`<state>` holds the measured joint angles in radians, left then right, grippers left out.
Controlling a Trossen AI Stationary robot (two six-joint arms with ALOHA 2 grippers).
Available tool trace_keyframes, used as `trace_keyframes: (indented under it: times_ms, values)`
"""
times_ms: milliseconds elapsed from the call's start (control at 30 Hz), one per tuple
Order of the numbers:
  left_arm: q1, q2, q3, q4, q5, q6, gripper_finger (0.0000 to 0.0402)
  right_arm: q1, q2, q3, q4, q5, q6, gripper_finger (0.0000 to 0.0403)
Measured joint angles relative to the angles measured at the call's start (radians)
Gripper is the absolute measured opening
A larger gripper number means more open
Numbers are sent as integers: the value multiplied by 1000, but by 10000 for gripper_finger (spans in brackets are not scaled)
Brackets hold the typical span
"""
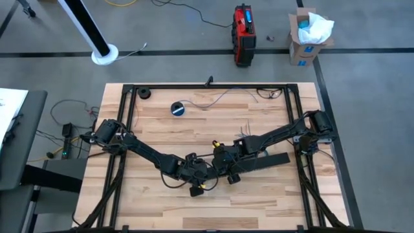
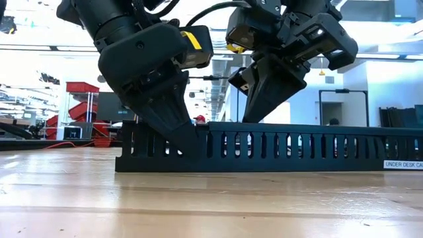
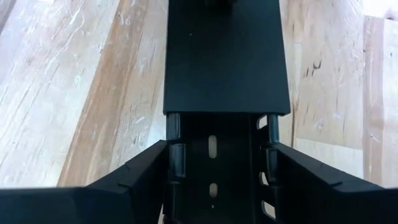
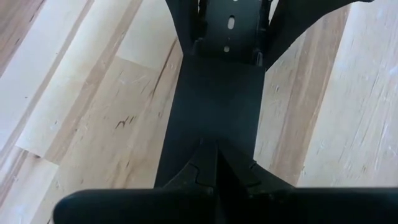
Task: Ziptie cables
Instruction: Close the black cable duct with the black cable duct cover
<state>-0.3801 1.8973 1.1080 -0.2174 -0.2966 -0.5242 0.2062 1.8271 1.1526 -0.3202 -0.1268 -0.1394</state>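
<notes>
A long black slotted tray [image 1: 265, 160] lies flat on the wooden table near its middle, with a flat black cover [image 3: 224, 62] over most of its length. My left gripper [image 1: 194, 178] straddles the tray's uncovered end. My right gripper [image 1: 228, 171] stands shut on top of the cover, just to the right. The cables, a few very thin wires [image 1: 244, 129], lie loose on the table beyond the tray, behind my right arm. More thin wire [image 1: 220, 97] lies near the far edge. My left gripper [image 3: 221, 149] has the tray's uncovered end between its two fingers, one on each slotted side wall [image 3: 176, 152], just short of the cover's edge. The fingers come from above, slanting down, and lie across the tray. The tray rests flat on the table. My right gripper [image 4: 211, 155] presses its shut fingertips down on the top of the cover [image 4: 217, 106], close to the end that faces my left gripper. The fingers come from above, slanting. The covered tray [image 2: 297, 145] stays flat on the table.
A small blue-and-black tape roll [image 1: 178, 108] sits at the far left of the table and a small black round piece [image 1: 144, 94] at the far left corner. A black metal frame [image 1: 129, 129] runs around the tabletop. Bare wood lies in front of the tray.
</notes>
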Motion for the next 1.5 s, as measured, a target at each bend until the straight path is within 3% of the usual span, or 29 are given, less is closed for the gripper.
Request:
trace_keyframes:
  times_ms: [267, 533, 700, 800, 933, 1033, 1200, 1500]
  values:
    - [0, 0, 0, -6, -11, 1, 227, 0, 0, 0, 16, 0, -1, 0]
    - [3, 0, 0, -8, -49, 11, 237, 2, 41, 2, 150, -17, 1, 0]
    - [6, 0, 0, 0, -44, 42, 238, 23, 13, 58, 138, -3, -13, 0]
    - [6, 0, 0, 1, -26, 81, 238, 43, -56, 98, 45, 42, -44, 0]
    - [10, 0, 0, -1, 4, 150, 238, 57, -144, 131, -202, 72, -73, 0]
    - [23, 0, 2, -1, 39, 175, 239, 56, -150, 137, -420, 69, -122, 0]
    - [40, 0, 2, 3, 60, 176, 239, 66, -116, 136, -641, 124, -197, 0]
    - [48, 0, 2, 1, 74, 185, 239, 125, -105, 135, -696, 109, -147, 0]
